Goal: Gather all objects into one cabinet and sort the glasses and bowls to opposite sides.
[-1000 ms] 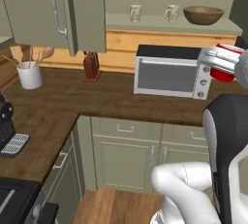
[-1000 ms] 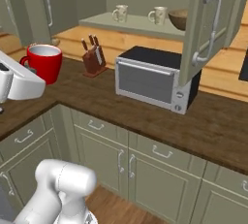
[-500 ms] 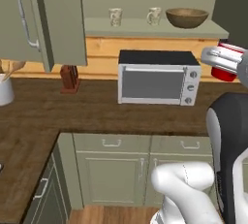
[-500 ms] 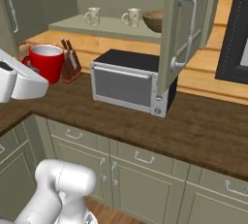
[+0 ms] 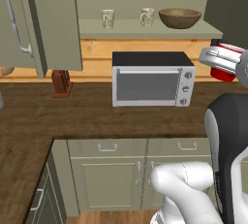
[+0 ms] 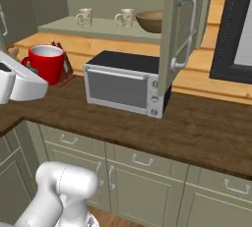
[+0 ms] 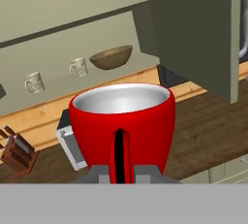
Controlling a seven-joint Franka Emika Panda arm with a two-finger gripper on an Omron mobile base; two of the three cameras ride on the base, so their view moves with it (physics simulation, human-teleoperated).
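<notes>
1. Carrying the red cup [image 7: 122, 121] well means keeping it level; the gripper [image 7: 119, 172] has its jaws squeezed on the cup's handle.
2. The cup hangs beside the toaster oven [image 5: 151, 79], lower than the cabinet shelf [image 5: 145, 27].
3. Lift it up, then set it by the two mugs [image 5: 108, 18], away from the wooden bowl [image 5: 179, 18].

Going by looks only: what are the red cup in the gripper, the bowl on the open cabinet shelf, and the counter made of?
Red cup: glossy red outside, pale smooth inside, probably glazed ceramic, possibly plastic. Bowl: matte brown, looks wooden, though no grain is clear. Counter: dark brown with streaky grain, apparently wood or wood-look laminate. All rendered, so tentative.
</notes>
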